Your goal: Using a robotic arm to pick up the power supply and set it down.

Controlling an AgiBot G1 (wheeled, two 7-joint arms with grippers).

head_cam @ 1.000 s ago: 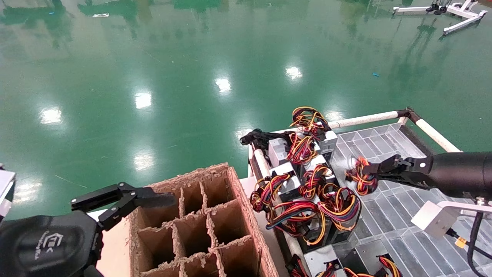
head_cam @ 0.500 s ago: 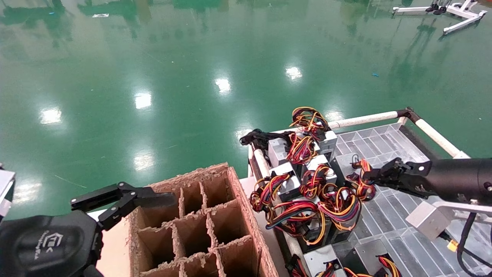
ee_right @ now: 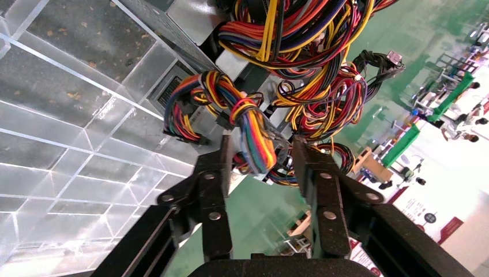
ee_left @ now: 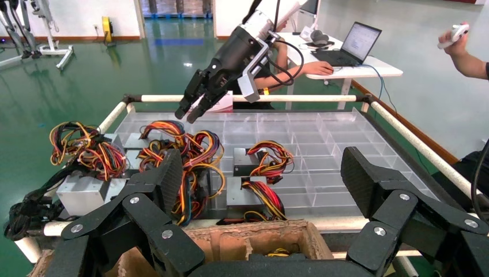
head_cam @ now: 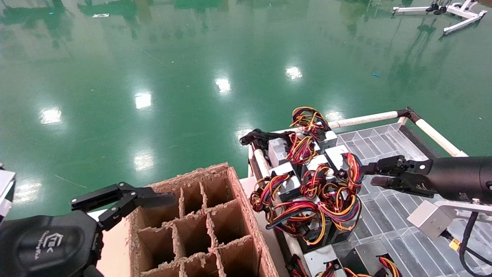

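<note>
Right black two-finger tool [head_cam: 368, 174] on glossy white arm [head_cam: 457, 179]: fingers apart, gripping nothing, wire loop hanging between them. Small grey metal power supply [head_cam: 338, 153] with red-orange-yellow-black wire bundle rests next to cluster in clear compartmented tray [head_cam: 388, 215], just beside fingertips. Left black tool [head_cam: 127, 200] spread apart over brown cardboard divider box [head_cam: 200, 227]. Two tools, one box.

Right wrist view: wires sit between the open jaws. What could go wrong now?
The wire bundle lies between the right gripper's open jaws; pulling back may snag it and drag the power supply. That supply rests next to other tangled supplies and could slide. The left gripper hangs parked above the carton.
</note>
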